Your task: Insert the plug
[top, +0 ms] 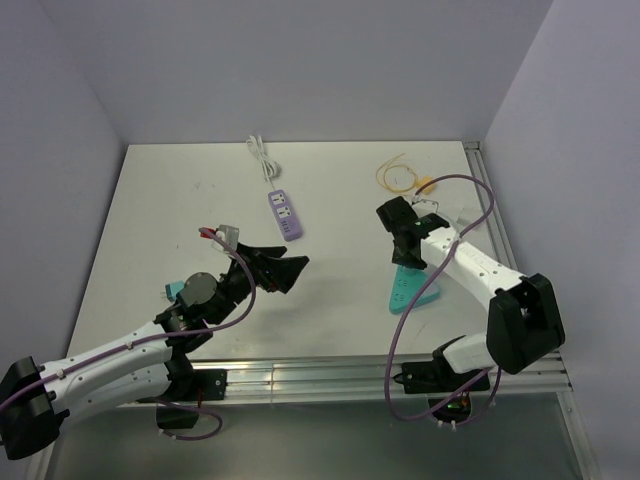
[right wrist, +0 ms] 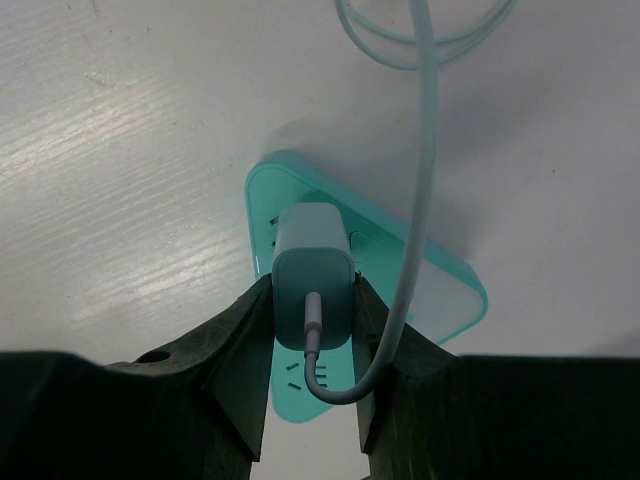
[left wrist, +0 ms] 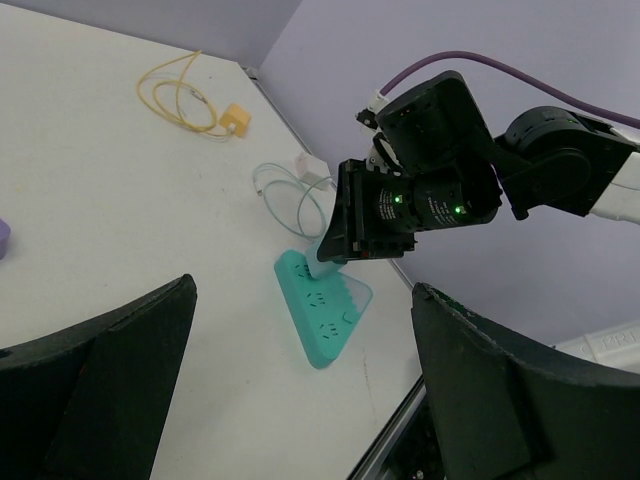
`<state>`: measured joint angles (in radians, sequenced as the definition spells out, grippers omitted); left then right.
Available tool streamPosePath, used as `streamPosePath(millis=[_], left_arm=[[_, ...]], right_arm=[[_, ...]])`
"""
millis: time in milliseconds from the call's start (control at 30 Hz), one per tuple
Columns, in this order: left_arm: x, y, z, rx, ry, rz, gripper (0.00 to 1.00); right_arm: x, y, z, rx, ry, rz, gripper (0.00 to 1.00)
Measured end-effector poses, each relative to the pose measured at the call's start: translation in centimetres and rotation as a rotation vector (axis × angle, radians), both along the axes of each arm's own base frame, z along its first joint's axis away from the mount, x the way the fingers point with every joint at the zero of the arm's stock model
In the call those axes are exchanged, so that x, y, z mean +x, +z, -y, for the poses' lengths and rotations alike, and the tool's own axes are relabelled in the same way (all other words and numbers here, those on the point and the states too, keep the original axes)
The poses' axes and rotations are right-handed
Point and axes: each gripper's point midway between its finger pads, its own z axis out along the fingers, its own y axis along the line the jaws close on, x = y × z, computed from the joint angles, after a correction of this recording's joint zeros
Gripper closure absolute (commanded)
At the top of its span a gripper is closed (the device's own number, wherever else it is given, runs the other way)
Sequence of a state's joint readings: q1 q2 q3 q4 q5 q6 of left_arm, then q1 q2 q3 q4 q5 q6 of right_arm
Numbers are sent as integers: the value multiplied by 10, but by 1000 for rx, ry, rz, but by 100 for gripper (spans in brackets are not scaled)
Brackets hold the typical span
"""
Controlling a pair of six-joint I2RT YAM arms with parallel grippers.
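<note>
My right gripper [right wrist: 312,330] is shut on a pale mint charger plug [right wrist: 313,270] with its own pale cable [right wrist: 421,190]. It holds the charger upright against the sockets of a teal power strip [right wrist: 445,280]; I cannot tell how deep the prongs sit. The top view shows this gripper [top: 408,258] at the strip's far end [top: 412,292]. A small yellow-tan plug [top: 427,185] on a looped yellow cable [top: 393,175] lies untouched at the back right, also in the left wrist view [left wrist: 236,120]. My left gripper [top: 290,268] is open and empty mid-table.
A purple power strip [top: 284,213] with a white cord [top: 261,152] lies at the back centre. A white adapter [left wrist: 311,165] and pale cable loops [left wrist: 285,195] lie behind the teal strip [left wrist: 325,320]. A metal rail [top: 330,378] runs along the near edge.
</note>
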<state>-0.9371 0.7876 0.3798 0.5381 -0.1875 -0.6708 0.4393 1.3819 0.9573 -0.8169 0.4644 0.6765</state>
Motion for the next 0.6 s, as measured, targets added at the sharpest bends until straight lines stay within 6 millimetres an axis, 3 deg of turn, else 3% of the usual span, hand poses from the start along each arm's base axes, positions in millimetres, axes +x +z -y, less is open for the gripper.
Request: streamPosePath(millis=[600], left_arm=[[1,0,0,-3,-1,-1,6]], right_arm=[[6,-7,1,-51,-6,-48,100]])
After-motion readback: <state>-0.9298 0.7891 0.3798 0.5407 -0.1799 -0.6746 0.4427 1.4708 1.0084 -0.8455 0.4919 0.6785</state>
